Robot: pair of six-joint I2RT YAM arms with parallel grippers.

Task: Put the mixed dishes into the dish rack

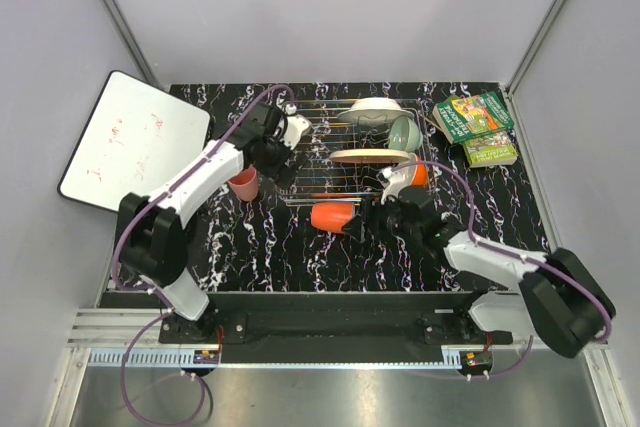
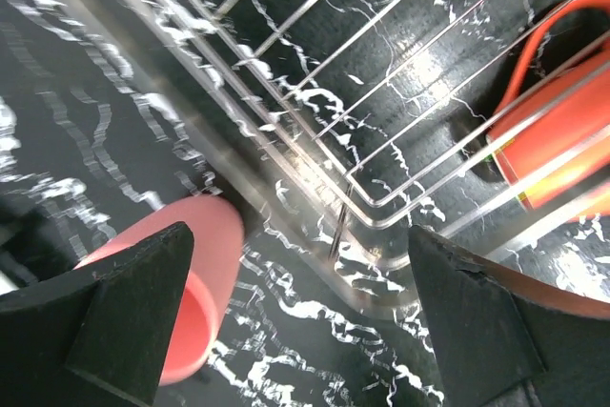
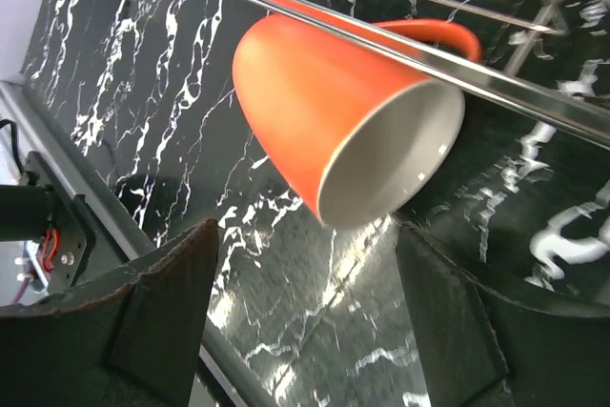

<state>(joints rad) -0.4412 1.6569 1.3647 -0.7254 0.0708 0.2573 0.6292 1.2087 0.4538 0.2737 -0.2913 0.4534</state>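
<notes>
Grippers poised wide, two pieces left to load

Right gripper (image 3: 305, 245) stands open just short of the glossy orange mug (image 3: 315, 102). It lies on its side against the near chrome rail of the dish rack (image 1: 315, 152), seemingly just outside it. Left gripper (image 2: 300, 235), fingers wide apart, hangs beside the smooth pink cup (image 2: 205, 264) on the marbled black table (image 1: 300, 257), likely lining up a pick.

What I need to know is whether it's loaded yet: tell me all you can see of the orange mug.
The orange mug looks like glossy ceramic, orange outside and pale inside, with one loop handle. It looks empty and undamaged. It lies on its side at the near edge of the dish rack, mouth toward the right arm, handle toward the rack, and a chrome bar crosses over it. Whether it rests inside or just outside the rack is unclear. The right gripper is open in front of it, not touching.
</notes>
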